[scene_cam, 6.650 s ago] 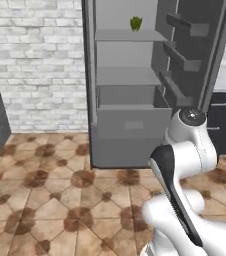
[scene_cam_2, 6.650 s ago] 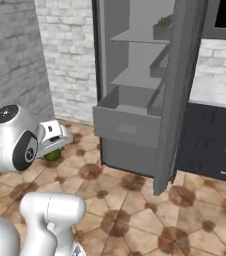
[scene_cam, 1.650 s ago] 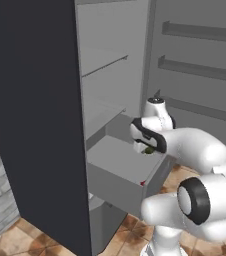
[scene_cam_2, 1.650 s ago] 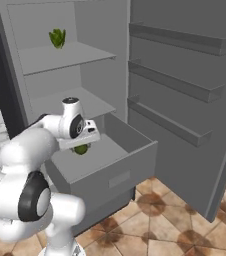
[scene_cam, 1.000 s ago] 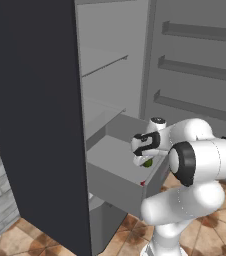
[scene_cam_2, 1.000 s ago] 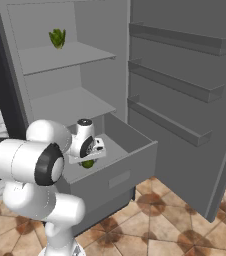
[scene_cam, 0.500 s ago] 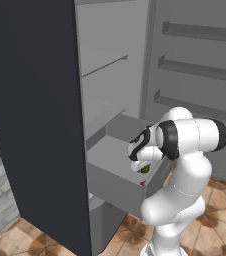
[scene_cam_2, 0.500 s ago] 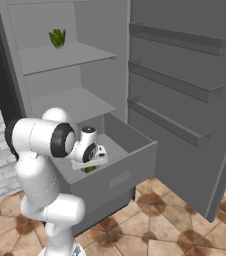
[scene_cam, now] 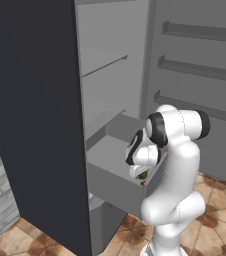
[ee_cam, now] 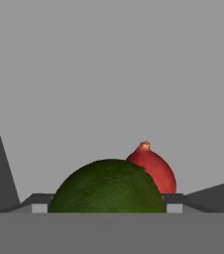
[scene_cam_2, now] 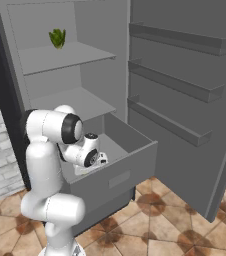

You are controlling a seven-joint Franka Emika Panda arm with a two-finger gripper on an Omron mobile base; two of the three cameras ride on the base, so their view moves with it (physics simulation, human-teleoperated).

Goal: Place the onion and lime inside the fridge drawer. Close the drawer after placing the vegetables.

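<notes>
Landmark is the fridge drawer [scene_cam_2: 116, 176]: it's pulled out of the open fridge [scene_cam_2: 45, 60], flat grey front facing the room, nothing shut yet.

Your arm [scene_cam: 177, 165] is folded over the drawer's open top with the end effector [scene_cam: 139, 172] dipped inside it, near the front wall.

End effector state: clamped on the lime [ee_cam: 107, 187]. In the hand view it sits right between the finger tips and fills the lower centre; in the left base view a bit of green shows under the hand, inside the drawer. I can't tell whether it touches the drawer floor.

The onion [ee_cam: 154, 168] is already in the drawer, just behind the lime and close to it, tip up. Whether the two touch I can't tell.

A leafy green item [scene_cam_2: 58, 38] sits on the top shelf, well above the drawer. Not yours.

Handling, my read:
- Lime: light, firm, rounded skin, so it may roll once let go. Release low.
- Onion: smooth and glossy, will likely roll if bumped.
- Drawer: stiff box, probably slides easily. Push flat on the middle of the front panel to close; an off-centre push could rack it.
</notes>
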